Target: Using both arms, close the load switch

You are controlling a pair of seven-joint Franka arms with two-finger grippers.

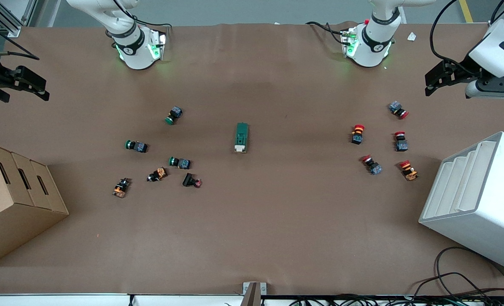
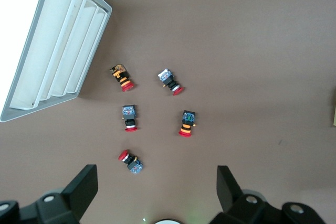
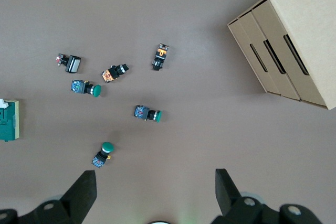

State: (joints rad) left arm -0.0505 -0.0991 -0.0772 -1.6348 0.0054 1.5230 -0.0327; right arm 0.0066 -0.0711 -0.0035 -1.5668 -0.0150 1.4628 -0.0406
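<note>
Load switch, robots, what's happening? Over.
Both end effectors, left and right, open, empty, at table ends. Load switch mid-table, untouched. Push-buttons clustered either side, none touching it.

The small dark green oblong load switch with a cream-white handle piece (image 1: 241, 137) lies alone near the middle of the brown counter (image 1: 252, 229), with its handle end toward the front camera. Toward the right arm's end lies a loose cluster of green-capped push-buttons (image 1: 174, 115) and other small buttons, and nearer the camera than these, at the counter's edge, stands the brown cardboard box with slots (image 1: 16, 199). Toward the left arm's end lies a cluster of red-capped push-buttons (image 1: 357, 134), with the white stepped plastic bin (image 1: 477, 199) beside them, nearer the camera.
</note>
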